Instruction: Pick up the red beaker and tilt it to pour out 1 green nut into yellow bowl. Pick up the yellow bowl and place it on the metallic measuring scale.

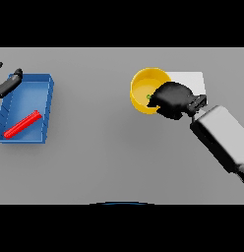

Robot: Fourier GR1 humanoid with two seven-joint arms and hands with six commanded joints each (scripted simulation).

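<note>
- The grey worktop [119, 157] carries everything, with the task's things split between its left and right sides.
- A blue tray [45, 86] sits at the far left; inside it lies a red beaker [22, 124] on its side, slanting across the tray floor.
- The white-topped measuring scale [189, 81] sits at the right, just behind the right arm, its plate partly covered by the arm and touching or just beside the bowl.
- The yellow bowl [143, 87] stands at centre-right, apparently tilted or already raised a little towards the scale; I cannot tell whether it is clear of the worktop.
- The right robot hand [172, 100] is curled over the bowl's right rim, gripping it.
- The left robot hand [8, 84] shows at the far left edge, by the tray's back corner, idle; its dark fingers look straight and hold nothing.
- A small green nut [148, 96] shows inside the bowl, right beside the gripping fingers.
- Judgement: with the nut in the bowl, pouring looks done, and the step in hand is carrying the bowl to the scale.
- The next move calls for a short lift and shift rightwards, keeping the bowl level enough that the nut stays in, then setting it squarely on the plate before letting go.
</note>
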